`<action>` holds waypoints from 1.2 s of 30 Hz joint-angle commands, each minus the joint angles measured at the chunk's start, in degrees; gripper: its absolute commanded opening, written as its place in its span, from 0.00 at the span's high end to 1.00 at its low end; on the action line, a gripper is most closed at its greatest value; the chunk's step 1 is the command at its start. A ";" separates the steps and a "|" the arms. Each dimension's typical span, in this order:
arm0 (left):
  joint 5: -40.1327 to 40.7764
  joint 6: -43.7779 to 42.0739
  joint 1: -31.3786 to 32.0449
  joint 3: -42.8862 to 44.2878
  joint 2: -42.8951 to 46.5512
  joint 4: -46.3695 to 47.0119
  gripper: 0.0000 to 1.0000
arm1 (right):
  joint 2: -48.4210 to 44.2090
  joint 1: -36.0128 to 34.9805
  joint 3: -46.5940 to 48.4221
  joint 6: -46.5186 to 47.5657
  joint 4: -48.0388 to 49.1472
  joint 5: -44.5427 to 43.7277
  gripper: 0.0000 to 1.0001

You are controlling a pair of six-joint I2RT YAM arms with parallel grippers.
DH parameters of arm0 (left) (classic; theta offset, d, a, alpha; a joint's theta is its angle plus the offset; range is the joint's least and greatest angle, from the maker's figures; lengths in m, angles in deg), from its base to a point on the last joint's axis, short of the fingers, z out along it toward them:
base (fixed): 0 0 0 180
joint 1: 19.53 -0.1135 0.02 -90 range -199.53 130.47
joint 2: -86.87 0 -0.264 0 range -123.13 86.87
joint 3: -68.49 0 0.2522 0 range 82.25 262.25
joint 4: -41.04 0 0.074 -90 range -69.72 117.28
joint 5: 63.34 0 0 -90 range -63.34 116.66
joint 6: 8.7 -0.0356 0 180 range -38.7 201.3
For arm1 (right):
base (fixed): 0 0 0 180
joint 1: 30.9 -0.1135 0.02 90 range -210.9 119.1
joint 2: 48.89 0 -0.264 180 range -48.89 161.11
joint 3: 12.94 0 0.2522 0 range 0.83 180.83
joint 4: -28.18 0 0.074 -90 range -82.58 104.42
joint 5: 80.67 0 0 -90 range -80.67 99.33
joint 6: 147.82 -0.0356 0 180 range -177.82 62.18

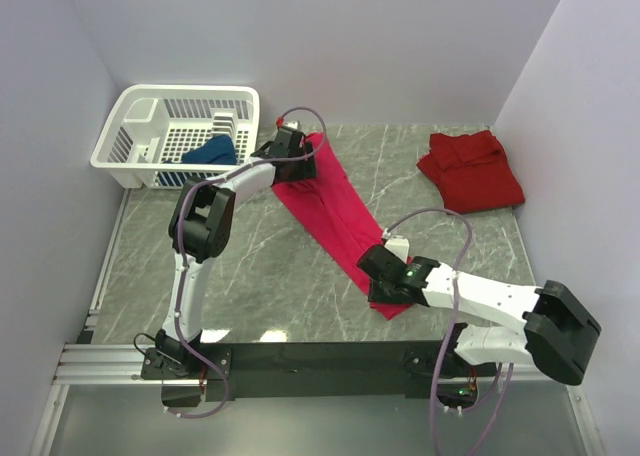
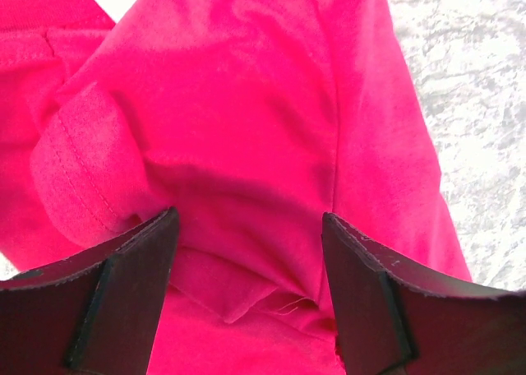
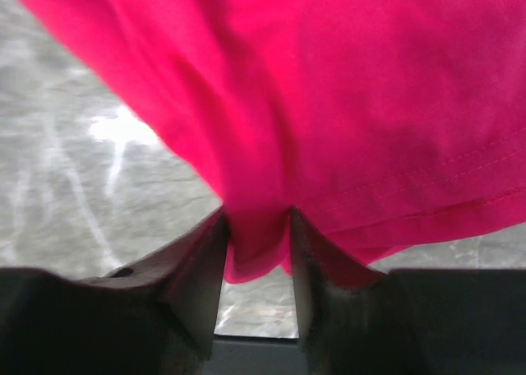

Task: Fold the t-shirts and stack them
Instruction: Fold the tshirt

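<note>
**Currently: right pincer (image 3: 257, 227) pinching the shirt, left pincer (image 2: 251, 227) spread over it**

Right now I have the soft, bright magenta t-shirt (image 1: 335, 211) drawn out as a long diagonal band across the grey marbled table (image 1: 270, 266). It runs from the far left-centre down toward the near middle.

My right pincer sits at the near end of that band. On its wrist camera, the two fingers (image 3: 201, 268) are pressed in on a small bunch of the hemmed edge. The cloth fills the narrow gap between them and fans out beyond the tips.

My left pincer is at the far end, just beside the white plastic lattice basket (image 1: 150, 116). Its dark fingers (image 2: 131, 284) stand wide apart. The magenta t-shirt lies between and beyond them, with a sleeve hem to the left and a loose fold in the gap. I cannot tell whether the fingers touch the cloth.

A dark blue t-shirt (image 1: 210, 154) lies crumpled inside the basket. A darker red t-shirt (image 1: 470, 168) lies folded into a rough rectangle at the far right of the table, well apart from both pincers.
</note>
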 commanded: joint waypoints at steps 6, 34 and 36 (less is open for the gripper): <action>-0.05 -0.82 -0.16 3.06 -2.18 -0.13 0.24 | 1.47 -2.57 5.59 -1.25 -9.12 -6.07 0.88; 1.09 -0.64 -0.95 5.70 -3.60 -1.44 0.22 | 3.05 -6.71 18.34 4.71 -19.78 -7.57 0.45; 1.88 -0.55 -0.95 5.09 -2.45 -1.53 0.22 | 3.40 -4.26 17.73 5.60 -15.13 -6.87 0.45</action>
